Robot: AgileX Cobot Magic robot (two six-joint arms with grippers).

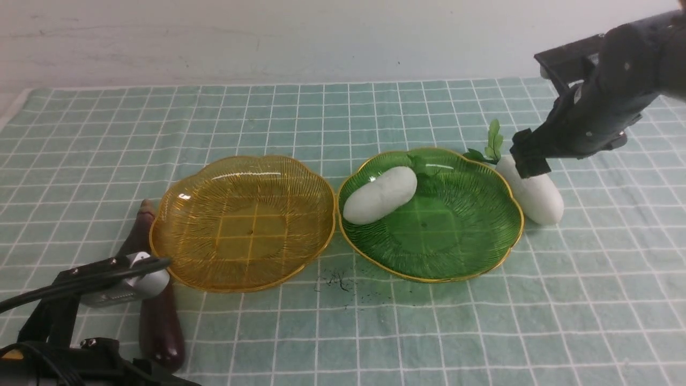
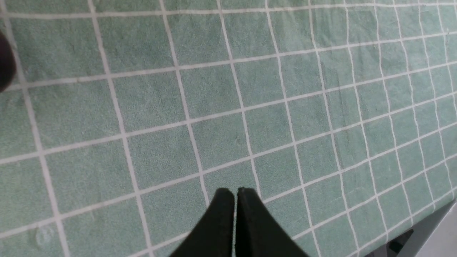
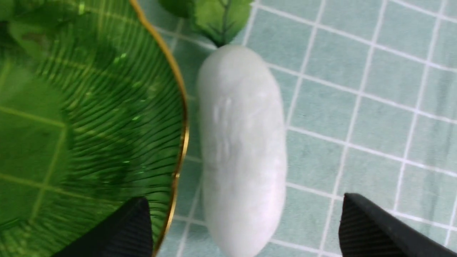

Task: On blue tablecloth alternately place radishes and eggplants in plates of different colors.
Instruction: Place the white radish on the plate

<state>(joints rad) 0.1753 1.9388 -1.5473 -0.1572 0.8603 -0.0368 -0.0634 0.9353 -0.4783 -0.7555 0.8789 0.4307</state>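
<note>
**Left arm idle by the eggplants, right jaws wide over the loose radish**

Nearest the front camera, the left gripper [image 2: 235, 194] has its two black fingers pressed together with nothing between them, and in its wrist view only the blue tablecloth [image 1: 300, 112] lies below. It hangs low at about 8 o'clock from the amber plate [image 1: 177, 214], just over two dark eggplants: the near eggplant [image 1: 162, 329] points toward the camera, and the far eggplant [image 1: 140, 222] leans against the amber rim.

The right gripper [image 1: 530, 160] is spread wide and grips nothing. Its fingers straddle the loose radish [image 1: 536, 198], which lies on the cloth just beside the green plate [image 1: 482, 252], at about 3 o'clock from it, leaves toward 12. One finger hangs over the plate's gold rim (whether either finger touches the radish cannot be told).

A second radish [image 1: 380, 194] rests inside the green plate toward 10 o'clock. The amber plate sits at 9 o'clock from the green one, rims about touching, with nothing in it. Dark specks [image 1: 336, 281] dot the cloth at 6 o'clock from the plates' meeting point.
</note>
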